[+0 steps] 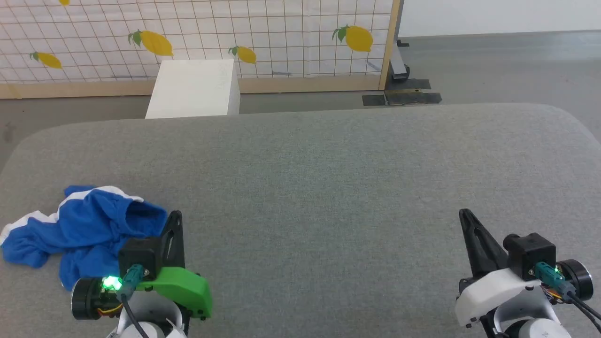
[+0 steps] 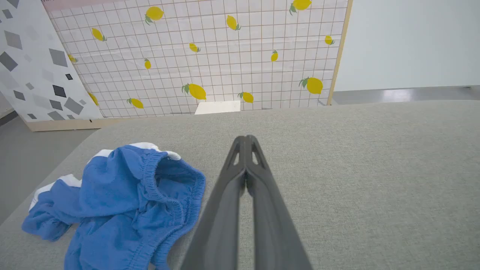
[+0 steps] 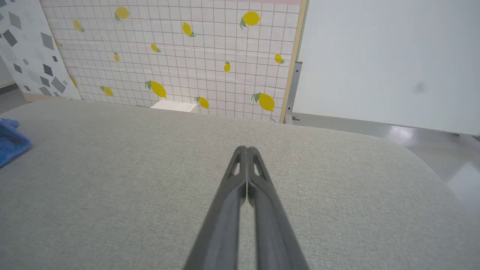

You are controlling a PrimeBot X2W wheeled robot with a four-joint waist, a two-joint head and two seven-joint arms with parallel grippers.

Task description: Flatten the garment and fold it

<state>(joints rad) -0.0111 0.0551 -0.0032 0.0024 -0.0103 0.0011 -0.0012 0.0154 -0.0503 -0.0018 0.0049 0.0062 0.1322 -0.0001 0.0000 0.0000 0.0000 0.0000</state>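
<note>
The garment [image 1: 80, 230], bright blue shorts with white trim, lies crumpled at the near left of the grey padded table [image 1: 328, 188]. In the left wrist view the garment [image 2: 123, 202] shows its gathered waistband, bunched just left of my fingers. My left gripper [image 1: 175, 217] is shut and empty, its tip beside the garment's right edge. Far off at the near right, my right gripper [image 1: 465, 215] is shut with nothing in it. The left gripper [image 2: 245, 139] and right gripper [image 3: 246, 150] both show fingers pressed together. A blue corner of the garment [image 3: 11, 142] peeks in at the right wrist view's left edge.
A white box [image 1: 195, 89] stands on the floor behind the table. A lemon-patterned grid panel [image 1: 211, 37] lines the back, with a metal stand base [image 1: 404, 96] at its right end. The table's far edge is rounded at both corners.
</note>
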